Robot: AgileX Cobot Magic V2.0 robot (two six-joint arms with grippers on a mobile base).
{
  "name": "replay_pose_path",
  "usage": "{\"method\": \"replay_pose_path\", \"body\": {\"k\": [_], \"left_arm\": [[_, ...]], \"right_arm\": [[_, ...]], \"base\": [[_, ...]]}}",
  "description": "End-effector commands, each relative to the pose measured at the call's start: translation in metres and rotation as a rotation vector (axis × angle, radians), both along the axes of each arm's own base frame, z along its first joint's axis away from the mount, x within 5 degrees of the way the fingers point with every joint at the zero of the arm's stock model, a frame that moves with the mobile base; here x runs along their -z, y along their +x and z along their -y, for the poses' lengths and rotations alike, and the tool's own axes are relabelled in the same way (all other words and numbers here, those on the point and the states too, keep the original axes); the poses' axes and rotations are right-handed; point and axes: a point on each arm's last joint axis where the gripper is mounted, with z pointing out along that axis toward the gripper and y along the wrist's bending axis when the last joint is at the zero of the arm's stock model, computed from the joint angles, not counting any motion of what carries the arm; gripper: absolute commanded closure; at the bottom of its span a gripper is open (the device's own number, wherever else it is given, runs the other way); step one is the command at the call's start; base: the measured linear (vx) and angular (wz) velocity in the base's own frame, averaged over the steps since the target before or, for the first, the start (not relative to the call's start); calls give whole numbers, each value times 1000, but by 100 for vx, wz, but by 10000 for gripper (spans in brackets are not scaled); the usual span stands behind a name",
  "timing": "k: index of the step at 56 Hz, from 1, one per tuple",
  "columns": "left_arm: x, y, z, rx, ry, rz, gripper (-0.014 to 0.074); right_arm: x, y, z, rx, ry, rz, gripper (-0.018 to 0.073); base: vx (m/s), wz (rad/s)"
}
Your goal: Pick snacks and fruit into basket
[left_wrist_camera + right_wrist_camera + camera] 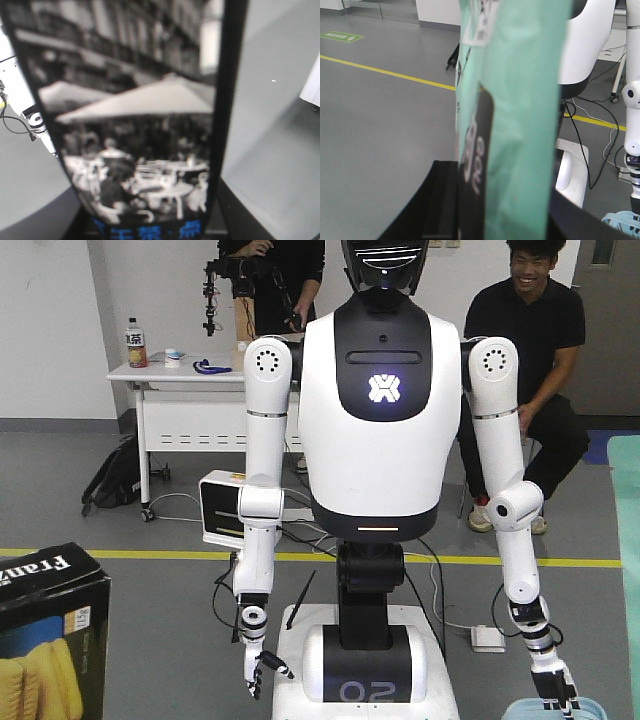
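Two snacks were held in the air above the grey floor (150, 620), carried only by the grippers. The black Fran box (45, 635) stood upright at the lower left of the front view, its yellow biscuit picture facing the camera. In the left wrist view one side of it, printed with a black-and-white café scene, filled the frame. The left gripper (150, 227) showed only as dark edges either side of the box's base and seemed clamped on it. The teal pouch (520, 100) hung upright before the right wrist camera. The right gripper (495, 200) pinched its lower part between black fingers (435, 200). A white humanoid robot (380, 440) stood opposite, with what looked like a pale blue basket (550, 710) by its base. The cardboard box was probably light and stiff but crushable, so its flat sides suited a grip. The pouch looked soft, crinkly and slippery; a firm hold near a sealed edge seemed safest.
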Motion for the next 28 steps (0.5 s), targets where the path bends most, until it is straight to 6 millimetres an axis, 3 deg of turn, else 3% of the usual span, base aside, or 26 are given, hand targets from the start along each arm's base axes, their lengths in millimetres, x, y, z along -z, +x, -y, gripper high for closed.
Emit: {"method": "replay_pose_path", "body": {"k": [1,28], "left_arm": [[-20,1,1,-5,-90,97,604],[-20,1,1,-5,-90,97,604]], "right_arm": [[-18,0,0,-8,33,121,566],[-18,0,0,-8,33,121,566]], "base": [[19,2],[13,1]]}}
